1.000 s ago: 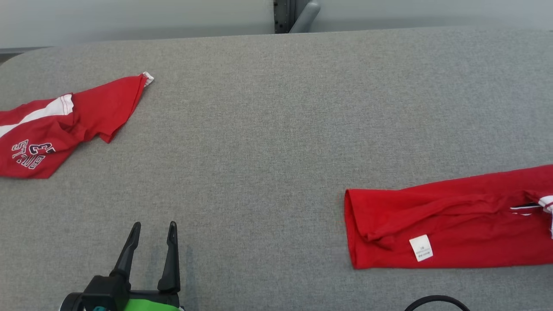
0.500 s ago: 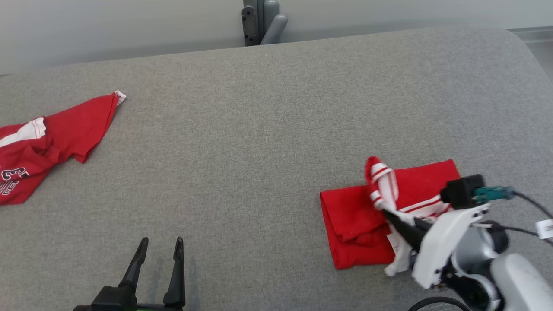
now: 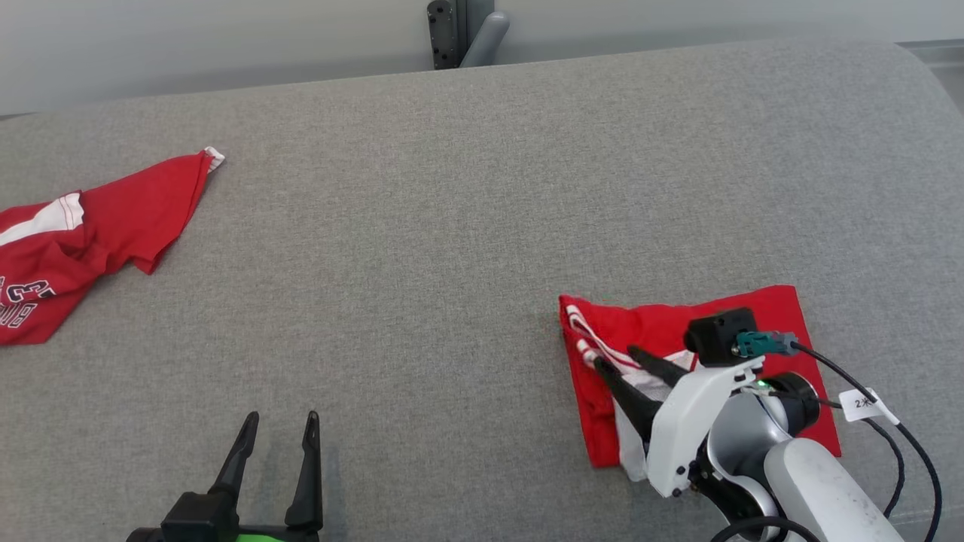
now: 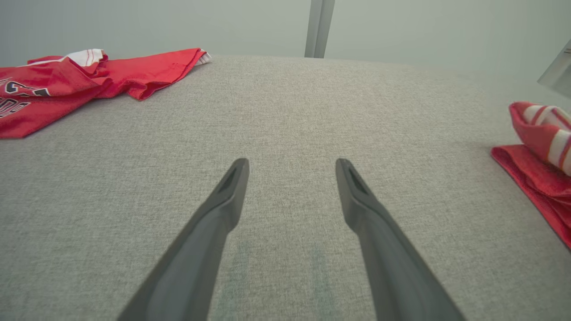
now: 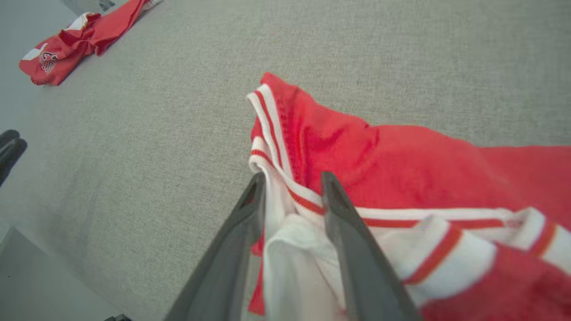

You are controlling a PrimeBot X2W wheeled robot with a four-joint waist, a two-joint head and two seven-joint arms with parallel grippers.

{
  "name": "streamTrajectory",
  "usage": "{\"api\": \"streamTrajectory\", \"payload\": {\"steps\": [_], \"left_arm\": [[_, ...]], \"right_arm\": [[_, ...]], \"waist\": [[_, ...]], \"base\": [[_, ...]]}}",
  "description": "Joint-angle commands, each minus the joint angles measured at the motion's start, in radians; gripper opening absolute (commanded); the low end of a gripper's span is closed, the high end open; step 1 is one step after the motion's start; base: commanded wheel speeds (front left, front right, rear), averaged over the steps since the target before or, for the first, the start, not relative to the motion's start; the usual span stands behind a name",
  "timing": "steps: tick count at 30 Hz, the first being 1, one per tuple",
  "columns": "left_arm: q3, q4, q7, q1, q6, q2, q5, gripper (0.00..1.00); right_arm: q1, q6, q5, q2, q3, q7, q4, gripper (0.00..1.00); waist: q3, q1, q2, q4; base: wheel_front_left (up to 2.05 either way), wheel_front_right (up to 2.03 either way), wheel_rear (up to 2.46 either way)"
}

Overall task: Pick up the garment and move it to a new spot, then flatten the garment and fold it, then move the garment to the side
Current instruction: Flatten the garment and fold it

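Note:
The garment (image 3: pixel 678 324) is a red shirt with white striped trim, folded into a rectangle at the right of the grey table (image 3: pixel 452 226). Its striped end lies doubled over the left edge of the fold (image 5: pixel 401 169). My right gripper (image 3: pixel 614 357) rests low on that end, jaws parted, with white striped cloth lying loosely between the fingers (image 5: pixel 293 178). My left gripper (image 3: pixel 282 415) stands open at the lower left over bare table (image 4: pixel 292 162), far from the garment (image 4: pixel 535 178).
A second red shirt with lettering (image 3: pixel 90 218) lies crumpled at the table's left edge (image 4: pixel 89 76). A grey post (image 3: pixel 459 30) stands behind the far edge. Black cables (image 3: pixel 896 444) trail from my right wrist.
My right gripper carried the striped end leftward, laid it over the fold's left edge and parted its jaws. The head view shifted. The left gripper stayed still.

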Motion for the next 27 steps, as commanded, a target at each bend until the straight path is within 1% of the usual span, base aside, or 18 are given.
{"api": "streamTrajectory", "payload": {"steps": [1, 3, 5, 6, 8, 10, 11, 12, 13, 14, 16, 18, 20, 21, 23, 25, 27], "left_arm": [[0.002, 0.002, 0.000, 0.003, -0.003, -0.001, -0.002, 1.00], [0.005, -0.003, 0.000, 0.006, 0.001, -0.001, -0.007, 1.00], [0.013, -0.011, 0.000, 0.008, 0.008, -0.001, -0.009, 1.00], [0.013, -0.011, 0.000, 0.008, 0.008, -0.001, -0.009, 1.00], [0.021, -0.020, 0.000, 0.009, 0.010, -0.001, -0.012, 1.00], [0.025, -0.026, 0.000, 0.011, 0.014, -0.001, -0.014, 1.00], [0.023, -0.028, 0.000, 0.011, 0.015, -0.001, -0.014, 1.00], [0.019, -0.028, 0.000, 0.009, 0.014, -0.001, -0.013, 1.00], [0.016, -0.027, 0.000, 0.004, 0.014, -0.001, -0.014, 1.00], [0.015, -0.027, 0.000, -0.001, 0.015, -0.001, -0.015, 1.00], [0.004, -0.020, 0.000, -0.012, 0.014, -0.001, -0.013, 1.00], [-0.004, -0.014, 0.000, -0.019, 0.011, -0.001, -0.007, 1.00], [-0.011, -0.006, 0.000, -0.020, 0.006, 0.000, 0.006, 1.00], [-0.013, -0.001, 0.000, -0.020, 0.004, 0.000, 0.014, 1.00], [-0.015, 0.003, 0.000, -0.021, 0.001, 0.004, 0.023, 1.00], [-0.009, 0.004, 0.000, -0.024, -0.001, 0.008, 0.025, 1.00], [-0.010, 0.007, 0.000, -0.027, -0.004, 0.010, 0.029, 1.00]], "right_arm": [[0.010, 0.000, 0.012, -0.009, 0.008, -0.013, -0.058, 1.00], [0.045, 0.000, 0.049, -0.023, 0.005, -0.009, -0.160, 1.00], [0.088, 0.000, 0.090, -0.032, -0.039, -0.005, -0.292, 1.00], [0.088, 0.000, 0.090, -0.032, -0.039, -0.005, -0.292, 1.00], [0.131, 0.000, 0.112, -0.030, -0.127, -0.019, -0.413, 1.00], [0.167, 0.000, 0.112, -0.020, -0.228, -0.046, -0.479, 1.00], [0.181, 0.000, 0.102, -0.012, -0.288, -0.073, -0.483, 1.00], [0.189, 0.000, 0.075, -0.017, -0.336, -0.110, -0.471, 0.32], [0.200, 0.000, 0.050, -0.031, -0.360, -0.156, -0.447, 0.00], [0.211, 0.000, 0.041, -0.034, -0.364, -0.199, -0.398, 0.00], [0.210, 0.000, -0.001, -0.065, -0.351, -0.322, -0.278, 0.00], [0.172, 0.000, -0.059, -0.095, -0.308, -0.454, -0.127, 0.00], [0.116, 0.000, -0.097, -0.090, -0.276, -0.575, 0.037, 0.00], [0.086, 0.000, -0.131, -0.100, -0.260, -0.622, 0.111, 0.00], [0.024, -0.001, -0.159, -0.084, -0.259, -0.664, 0.238, 0.00], [-0.033, 0.000, -0.191, -0.071, -0.243, -0.676, 0.326, 0.00], [-0.071, 0.000, -0.235, -0.071, -0.217, -0.676, 0.349, 0.00]], "waist": [[0.003, 0.0000, 0.0000, 0.005], [0.007, 0.0000, 0.0000, 0.009], [0.015, 0.0000, 0.0000, 0.007], [0.015, 0.0000, 0.0000, 0.007], [0.025, 0.0000, 0.0000, 0.000], [0.035, 0.0000, 0.0000, -0.010], [0.039, 0.0000, 0.0000, -0.015], [0.043, 0.0000, 0.0000, -0.017], [0.047, 0.0000, 0.0000, -0.019], [0.051, 0.0000, 0.0000, -0.024], [0.057, 0.0000, 0.0000, -0.032], [0.062, 0.0000, 0.0000, -0.043], [0.062, 0.0000, 0.0000, -0.053], [0.062, 0.0000, 0.0000, -0.054], [0.064, 0.0000, 0.0000, -0.055], [0.069, 0.0000, 0.0000, -0.055], [0.073, 0.0000, 0.0000, -0.049]], "base": [[0.00, 0.00, 0.00], [0.00, 0.00, 0.00], [0.00, 0.00, 0.00], [0.00, 0.00, 0.00], [0.00, 0.00, 0.00], [0.00, 0.00, 0.00], [0.00, 0.00, 0.00], [0.00, 0.00, 0.00], [0.00, 0.00, 0.00], [0.00, 0.00, 0.00], [0.00, 0.00, 0.00], [0.00, 0.00, 0.00], [0.00, 0.00, 0.00], [0.00, 0.00, 0.00], [0.00, 0.00, 0.00], [0.00, 0.00, 0.00], [0.00, 0.00, 0.00]]}}
